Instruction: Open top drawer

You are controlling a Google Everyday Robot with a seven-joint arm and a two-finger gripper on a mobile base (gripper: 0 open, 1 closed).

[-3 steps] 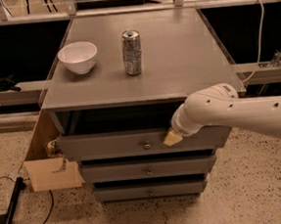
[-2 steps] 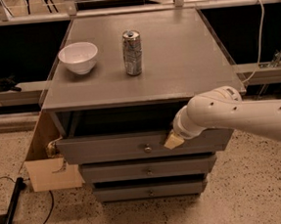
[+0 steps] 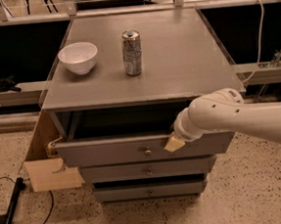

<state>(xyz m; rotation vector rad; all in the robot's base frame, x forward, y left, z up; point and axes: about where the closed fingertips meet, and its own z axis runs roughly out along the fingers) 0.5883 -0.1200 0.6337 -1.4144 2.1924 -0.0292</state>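
The top drawer (image 3: pixel 109 151) is a wide grey front with a small round knob (image 3: pixel 147 152) at its centre. It stands pulled out from the grey cabinet, with a dark gap showing above its front. My gripper (image 3: pixel 174 142) comes in from the right on a white arm and rests at the drawer front's upper edge, just right of the knob. One tan fingertip (image 3: pixel 174 144) shows against the front; the rest of the gripper is hidden behind the wrist.
A white bowl (image 3: pixel 78 57) and a silver can (image 3: pixel 132 52) stand on the cabinet top (image 3: pixel 185 61). Two more grey drawers (image 3: pixel 148 171) sit below, pushed further in. A cardboard box (image 3: pixel 49 166) leans at the cabinet's left. A black cable (image 3: pixel 12 213) lies on the speckled floor.
The top drawer has slid further out toward the camera, and my gripper has moved with its front edge.
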